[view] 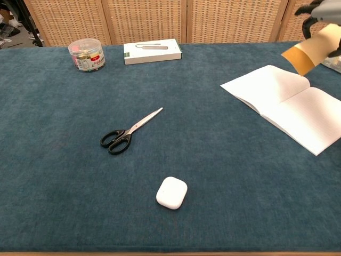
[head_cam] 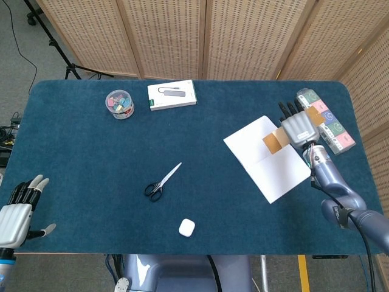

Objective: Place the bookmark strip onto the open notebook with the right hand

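Note:
The open white notebook (head_cam: 266,159) lies on the blue table at the right, also seen in the chest view as the notebook (view: 290,106). My right hand (head_cam: 298,126) hovers over its far right part and grips the tan bookmark strip (head_cam: 273,141), which hangs above the pages. In the chest view the strip (view: 309,51) shows at the right edge, held above the notebook's back corner, with the hand's dark fingers (view: 309,10) partly in view. My left hand (head_cam: 17,210) hovers at the table's near left corner, fingers spread and holding nothing.
Black-handled scissors (head_cam: 161,181) and a white earbud case (head_cam: 186,227) lie near the table's middle front. A jar of clips (head_cam: 120,104) and a white box (head_cam: 172,95) sit at the back. A long pack with coloured squares (head_cam: 328,125) lies just right of my right hand.

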Action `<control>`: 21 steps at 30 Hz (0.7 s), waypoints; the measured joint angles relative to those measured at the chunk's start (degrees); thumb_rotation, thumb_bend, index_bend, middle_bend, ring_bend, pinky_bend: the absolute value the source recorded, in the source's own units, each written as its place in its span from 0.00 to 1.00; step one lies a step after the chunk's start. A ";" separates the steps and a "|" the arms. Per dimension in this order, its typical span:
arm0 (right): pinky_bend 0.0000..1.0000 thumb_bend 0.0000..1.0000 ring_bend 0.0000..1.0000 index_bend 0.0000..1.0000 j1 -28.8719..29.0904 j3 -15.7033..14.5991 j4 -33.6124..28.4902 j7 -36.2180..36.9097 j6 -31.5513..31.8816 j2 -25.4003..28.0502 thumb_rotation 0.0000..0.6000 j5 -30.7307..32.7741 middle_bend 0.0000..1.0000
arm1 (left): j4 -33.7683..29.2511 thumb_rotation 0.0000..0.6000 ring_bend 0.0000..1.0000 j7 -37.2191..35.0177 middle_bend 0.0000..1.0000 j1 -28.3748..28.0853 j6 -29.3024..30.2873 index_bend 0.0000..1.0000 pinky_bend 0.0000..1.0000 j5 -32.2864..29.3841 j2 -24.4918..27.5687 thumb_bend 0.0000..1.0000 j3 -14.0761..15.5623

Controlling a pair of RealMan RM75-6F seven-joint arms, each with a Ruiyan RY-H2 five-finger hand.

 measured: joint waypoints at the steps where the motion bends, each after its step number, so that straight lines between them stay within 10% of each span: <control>1: 0.00 0.34 0.00 0.49 -0.11 -0.75 1.19 0.40 -0.73 -0.98 1.00 -0.27 0.00 | -0.07 1.00 0.00 0.23 0.00 -0.04 -0.10 0.00 0.00 -0.06 -0.06 0.00 0.00; 21: 0.00 0.34 0.00 0.49 -0.50 -3.81 7.83 4.51 -5.29 -9.00 1.00 -2.70 0.00 | -0.14 1.00 0.00 0.48 0.00 -0.11 -0.23 0.00 0.00 -0.63 -0.23 0.00 -0.01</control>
